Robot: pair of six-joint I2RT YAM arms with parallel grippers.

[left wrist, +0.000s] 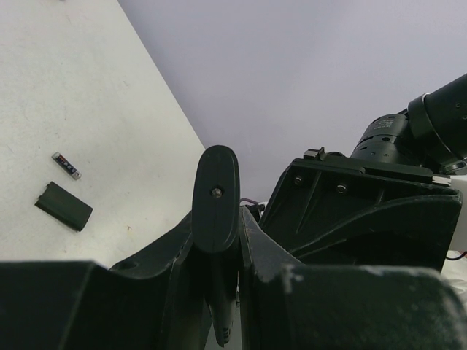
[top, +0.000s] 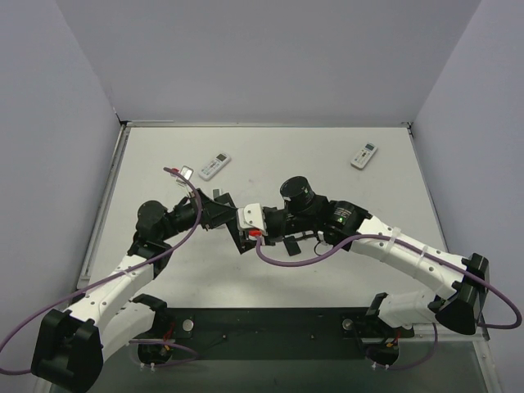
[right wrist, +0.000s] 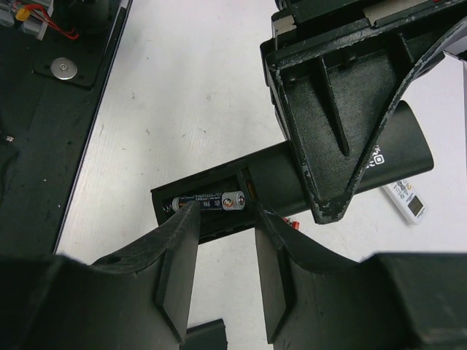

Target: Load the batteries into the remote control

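The black remote control is held above the table, in the middle between the two arms. The left gripper has its fingers pressed together on the body of the remote, and in the left wrist view the rounded end of the remote stands up between these fingers.

The battery compartment at the other end of the remote is open. One dark battery lies inside it, with its silver end towards the middle of the remote.

The right gripper is just at this open end. Its fingers are spread, one on each side of the compartment. Nothing is between them, and I cannot tell if the tips touch the remote.

A second battery lies loose on the table, and near it lies a black battery cover. Two white remotes lie well apart at the far side of the table.
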